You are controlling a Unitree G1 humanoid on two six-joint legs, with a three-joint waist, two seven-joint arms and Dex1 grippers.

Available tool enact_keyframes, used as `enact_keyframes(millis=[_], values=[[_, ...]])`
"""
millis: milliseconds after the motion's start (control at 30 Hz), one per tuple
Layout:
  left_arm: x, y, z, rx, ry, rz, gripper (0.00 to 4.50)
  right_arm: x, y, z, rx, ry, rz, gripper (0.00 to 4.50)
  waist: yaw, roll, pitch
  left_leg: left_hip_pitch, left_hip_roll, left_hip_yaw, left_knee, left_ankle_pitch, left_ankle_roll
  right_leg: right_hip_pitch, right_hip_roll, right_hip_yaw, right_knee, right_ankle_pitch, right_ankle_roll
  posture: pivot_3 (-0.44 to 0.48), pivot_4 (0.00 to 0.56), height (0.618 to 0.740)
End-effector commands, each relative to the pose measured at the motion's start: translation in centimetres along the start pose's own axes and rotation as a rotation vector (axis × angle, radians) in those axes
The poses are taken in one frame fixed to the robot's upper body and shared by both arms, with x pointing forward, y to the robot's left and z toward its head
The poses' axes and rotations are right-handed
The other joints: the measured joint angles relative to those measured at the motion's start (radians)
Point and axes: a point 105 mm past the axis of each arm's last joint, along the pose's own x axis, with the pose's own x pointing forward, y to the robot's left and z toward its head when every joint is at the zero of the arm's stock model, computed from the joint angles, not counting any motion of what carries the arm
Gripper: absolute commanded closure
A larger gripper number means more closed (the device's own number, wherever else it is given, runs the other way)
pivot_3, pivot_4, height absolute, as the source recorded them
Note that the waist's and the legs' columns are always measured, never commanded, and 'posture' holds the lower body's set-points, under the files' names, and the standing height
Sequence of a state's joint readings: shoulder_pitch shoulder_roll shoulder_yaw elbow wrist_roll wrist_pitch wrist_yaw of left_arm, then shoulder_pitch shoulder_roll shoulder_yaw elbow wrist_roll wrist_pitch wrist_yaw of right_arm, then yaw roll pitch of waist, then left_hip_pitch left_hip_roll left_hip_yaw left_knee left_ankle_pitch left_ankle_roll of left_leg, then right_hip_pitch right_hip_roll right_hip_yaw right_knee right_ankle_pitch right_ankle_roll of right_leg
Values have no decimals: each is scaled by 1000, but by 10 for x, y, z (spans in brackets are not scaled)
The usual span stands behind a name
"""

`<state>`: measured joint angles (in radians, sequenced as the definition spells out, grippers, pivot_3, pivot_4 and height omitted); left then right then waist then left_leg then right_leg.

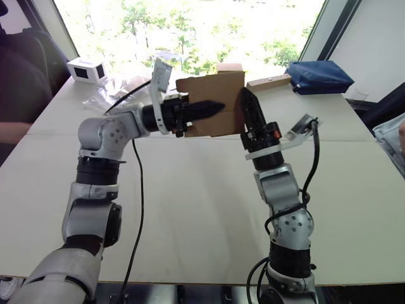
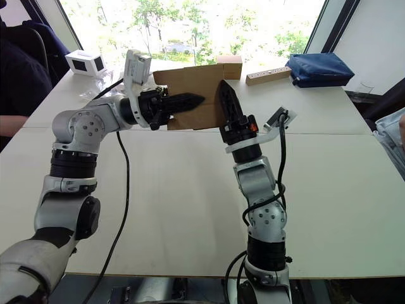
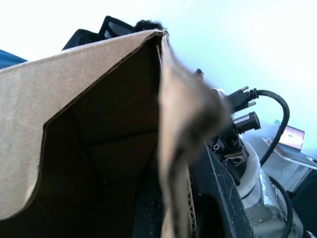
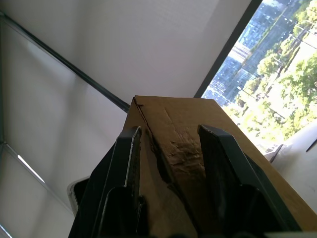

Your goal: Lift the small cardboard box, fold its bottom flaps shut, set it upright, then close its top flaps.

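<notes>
The small cardboard box [image 1: 212, 88] hangs in the air over the far half of the white table [image 1: 190, 209], one open end turned to my left. My left gripper [image 1: 218, 106] reaches in from the left and is shut on the box's front wall. In the left wrist view that wall [image 3: 171, 129] runs edge-on, with the brown inside [image 3: 89, 163] beside it. My right gripper [image 1: 245, 95] points up against the box's right side. Its fingers [image 4: 130, 148] are spread open on a creased cardboard face [image 4: 173, 148]. I cannot tell the bottom flaps from the top flaps.
A white box with a dark face [image 1: 85, 69] and clear plastic bags [image 1: 117, 88] lie at the far left. Behind the held box are a cube-shaped brown box [image 1: 229, 67], a wooden block [image 1: 269, 81] and a blue bag [image 1: 318, 77]. A person's arm [image 1: 12, 130] rests at the left edge.
</notes>
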<state>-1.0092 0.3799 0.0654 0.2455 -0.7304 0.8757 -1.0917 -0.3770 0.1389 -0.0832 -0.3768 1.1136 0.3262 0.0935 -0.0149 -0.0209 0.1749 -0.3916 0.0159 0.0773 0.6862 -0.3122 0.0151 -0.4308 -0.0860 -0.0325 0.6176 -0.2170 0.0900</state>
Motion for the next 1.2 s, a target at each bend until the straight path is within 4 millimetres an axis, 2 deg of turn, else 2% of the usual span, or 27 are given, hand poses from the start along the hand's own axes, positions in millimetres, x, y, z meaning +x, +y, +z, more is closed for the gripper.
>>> enact_keyframes(millis=[33,900,1100,1200], values=[[5,-8,17,63,-40,-29,4500,5,20,-18,64,38,77,2641,0,0,0,0,0,0,0,0,0,0,0,0,0,0,0,0,150,740],[-4,-10,11,58,39,-48,4500,-21,21,-4,-104,201,124,2641,2,0,0,0,0,0,0,0,0,0,0,0,0,0,0,0,150,740],[-8,-11,16,62,40,-48,4500,-34,20,16,-124,190,109,2641,2,0,0,0,0,0,0,0,0,0,0,0,-1,0,0,0,150,740],[-9,-10,16,62,44,-47,4500,-35,14,29,-107,132,77,3305,2,0,0,0,0,0,0,0,0,0,0,0,0,0,0,0,150,740]])
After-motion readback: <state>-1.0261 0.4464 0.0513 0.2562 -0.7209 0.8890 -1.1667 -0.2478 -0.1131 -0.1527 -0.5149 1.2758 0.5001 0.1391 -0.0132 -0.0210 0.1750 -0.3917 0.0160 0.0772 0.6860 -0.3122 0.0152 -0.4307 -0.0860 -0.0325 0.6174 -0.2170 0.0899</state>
